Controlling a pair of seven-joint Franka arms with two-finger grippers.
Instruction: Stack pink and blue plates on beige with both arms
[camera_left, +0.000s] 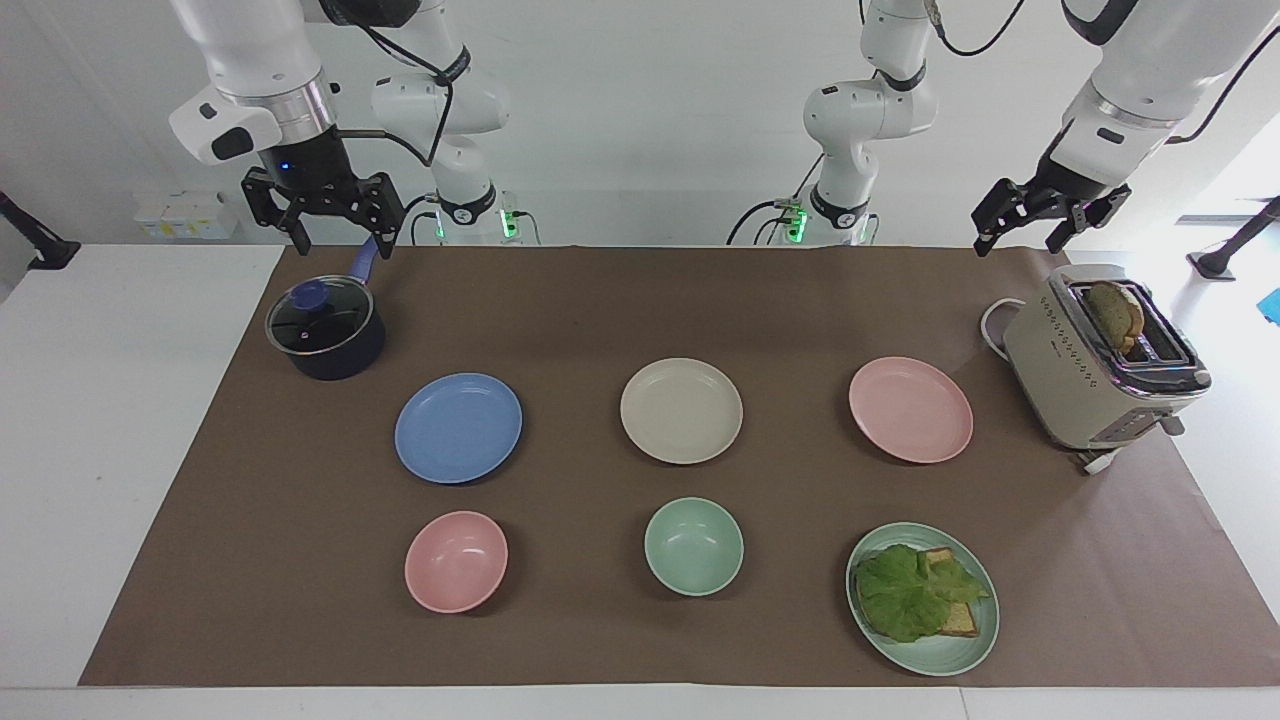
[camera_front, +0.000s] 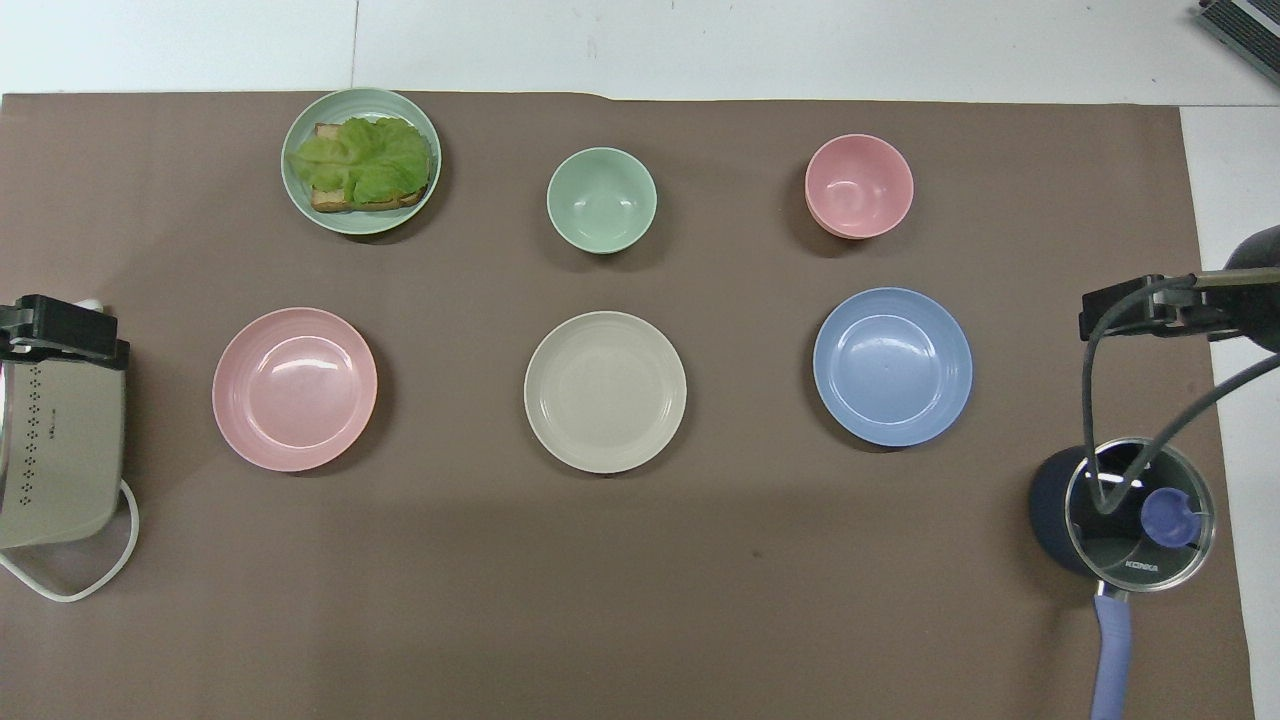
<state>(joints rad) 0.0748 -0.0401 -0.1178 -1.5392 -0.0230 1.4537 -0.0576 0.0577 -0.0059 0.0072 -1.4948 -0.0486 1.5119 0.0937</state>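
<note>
Only facing, toast in toaster, left tool and right tool both wide, empty.

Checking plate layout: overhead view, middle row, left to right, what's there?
toaster → pink plate → beige plate → blue plate → pot

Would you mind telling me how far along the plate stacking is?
Nothing is stacked yet. The beige plate lies bare, with the blue plate and pink plate apart on either side. Nothing is in hand: the right gripper hangs open over the pot, the left gripper open above the toaster. Both moves remain.
</note>
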